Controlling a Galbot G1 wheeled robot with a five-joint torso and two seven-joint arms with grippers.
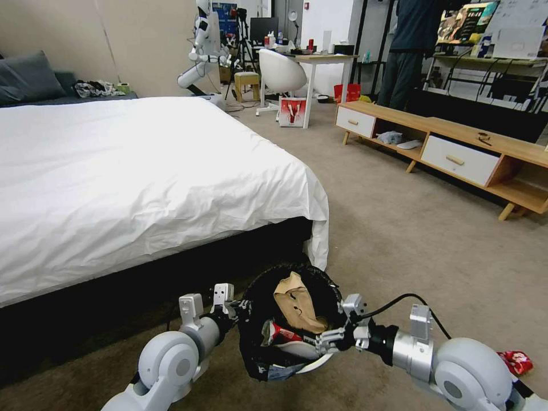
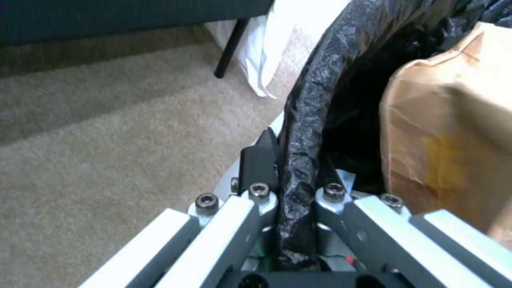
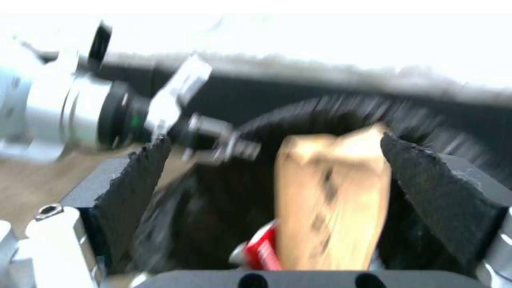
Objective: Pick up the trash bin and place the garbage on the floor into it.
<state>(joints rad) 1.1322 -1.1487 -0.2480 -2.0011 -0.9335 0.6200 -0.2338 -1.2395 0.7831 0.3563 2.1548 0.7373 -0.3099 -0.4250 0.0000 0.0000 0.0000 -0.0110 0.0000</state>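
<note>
The trash bin (image 1: pixel 285 325) is held off the floor (image 1: pixel 411 245), tilted so its mouth faces the head camera, just in front of the foot corner of the bed (image 1: pixel 142 171). The left gripper (image 2: pixel 291 188) has its fingers clenched on the bin's rim, pinching the black bag (image 2: pixel 309 100) that lines it. The right gripper (image 3: pixel 277 176) sits at the opposite side of the rim, its fingers (image 3: pixel 437 188) spread apart over the opening and grasping nothing. Inside the bin lie a brown paper piece (image 1: pixel 297 302) and a red can (image 1: pixel 282 334), so the pickup of the bin and part of the collection appear done. A red-and-white wrapper (image 1: pixel 516 361) lies on the carpet beside the right arm, so at least one item is judged outstanding. The bin is small and round, white where its lower edge shows, and the bag is crinkled and folded over the rim; the paper piece stands creased and reaches up to the rim.
</note>
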